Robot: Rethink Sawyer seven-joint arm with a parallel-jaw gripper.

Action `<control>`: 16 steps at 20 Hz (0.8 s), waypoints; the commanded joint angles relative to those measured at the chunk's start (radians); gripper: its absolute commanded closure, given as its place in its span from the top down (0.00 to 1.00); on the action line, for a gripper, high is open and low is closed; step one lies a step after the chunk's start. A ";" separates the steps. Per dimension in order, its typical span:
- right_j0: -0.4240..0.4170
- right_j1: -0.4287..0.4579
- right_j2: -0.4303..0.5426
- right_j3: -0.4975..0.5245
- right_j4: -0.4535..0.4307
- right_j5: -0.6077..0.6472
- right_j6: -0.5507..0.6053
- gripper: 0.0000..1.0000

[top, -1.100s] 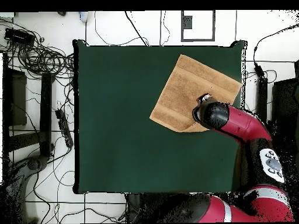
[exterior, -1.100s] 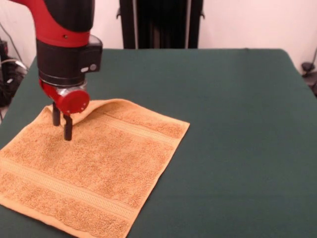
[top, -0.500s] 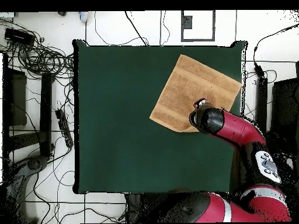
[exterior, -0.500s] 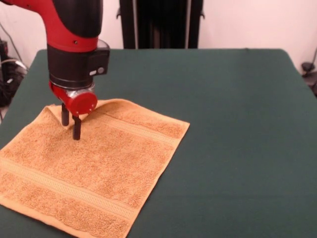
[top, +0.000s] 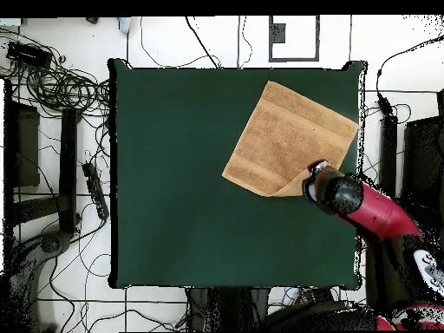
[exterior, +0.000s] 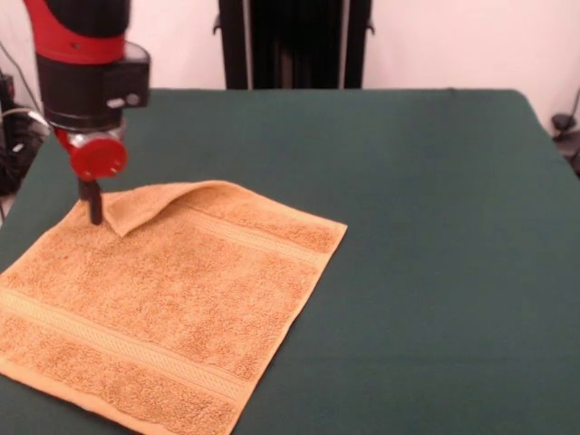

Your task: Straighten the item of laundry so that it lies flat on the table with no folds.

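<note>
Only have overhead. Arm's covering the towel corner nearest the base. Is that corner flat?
Observer: No. Front view shows that corner of the towel folded onto itself as a triangular flap.
Operator: Flap pressed down?
Observer: No, its fold line arches up off the cloth.
Operator: Gripper holding it?
Observer: No. The gripper is down at the towel's edge beside the flap, not over it.

The red and black robot arm [exterior: 83,54] moves horizontally, its black gripper [exterior: 93,201] pointing straight down, finger spacing indiscernible.
</note>
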 commanded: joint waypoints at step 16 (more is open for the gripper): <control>0.071 0.081 0.066 0.132 0.001 -0.126 0.136 1.00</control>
